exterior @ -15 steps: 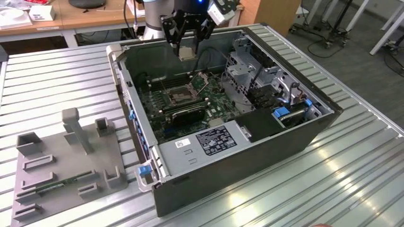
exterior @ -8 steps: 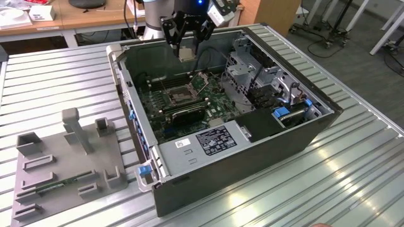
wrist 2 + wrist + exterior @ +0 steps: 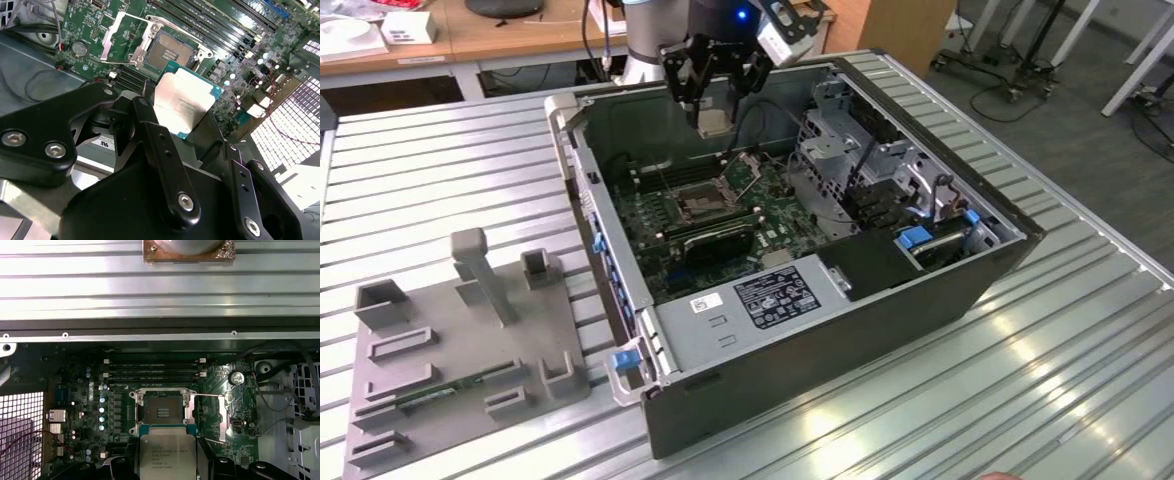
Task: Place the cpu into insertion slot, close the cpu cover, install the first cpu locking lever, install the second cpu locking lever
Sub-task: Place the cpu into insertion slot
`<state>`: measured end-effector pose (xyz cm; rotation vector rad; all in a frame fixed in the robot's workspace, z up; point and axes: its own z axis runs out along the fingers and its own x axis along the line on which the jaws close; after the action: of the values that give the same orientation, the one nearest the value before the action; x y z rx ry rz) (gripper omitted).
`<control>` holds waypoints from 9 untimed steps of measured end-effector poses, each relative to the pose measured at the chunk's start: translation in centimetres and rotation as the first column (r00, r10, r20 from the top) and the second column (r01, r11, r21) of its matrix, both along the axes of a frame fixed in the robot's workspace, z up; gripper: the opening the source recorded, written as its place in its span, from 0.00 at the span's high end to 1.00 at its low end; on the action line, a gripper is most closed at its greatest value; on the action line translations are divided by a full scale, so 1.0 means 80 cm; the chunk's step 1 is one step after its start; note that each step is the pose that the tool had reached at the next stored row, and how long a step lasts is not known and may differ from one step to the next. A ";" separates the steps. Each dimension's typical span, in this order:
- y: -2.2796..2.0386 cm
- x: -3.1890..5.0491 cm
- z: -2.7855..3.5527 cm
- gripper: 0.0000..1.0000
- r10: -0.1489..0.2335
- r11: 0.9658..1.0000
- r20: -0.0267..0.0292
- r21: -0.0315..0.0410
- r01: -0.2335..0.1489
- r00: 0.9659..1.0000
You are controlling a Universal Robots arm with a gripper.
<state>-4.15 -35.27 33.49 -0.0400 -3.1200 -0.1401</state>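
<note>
Silvery-tan metal marks the cpu (image 3: 712, 122), which the gripper (image 3: 714, 112) has clenched by its edges high over the open computer case (image 3: 881, 330). The insertion slot (image 3: 698, 205) lies well below on the green board, bare, and in the exterior view sits nearer than the chip. The cpu cover (image 3: 744, 172) stands tipped up at the exterior view's right of the slot. In the first wrist view the chip's edges run about square with the slot's frame. I judge that height and a small offset part them, not rotation.
</note>
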 end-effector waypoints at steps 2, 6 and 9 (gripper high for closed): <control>0.0000 0.000 -0.0005 0.46 0.000 1.000 0.000 0.000 0.000 1.000; 0.0000 0.000 -0.0007 0.46 0.000 1.000 0.000 0.000 0.000 1.000; 0.0000 0.000 -0.0008 0.46 0.000 1.000 0.000 0.000 0.000 1.000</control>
<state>-4.15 -35.28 33.43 -0.0400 -3.1200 -0.1400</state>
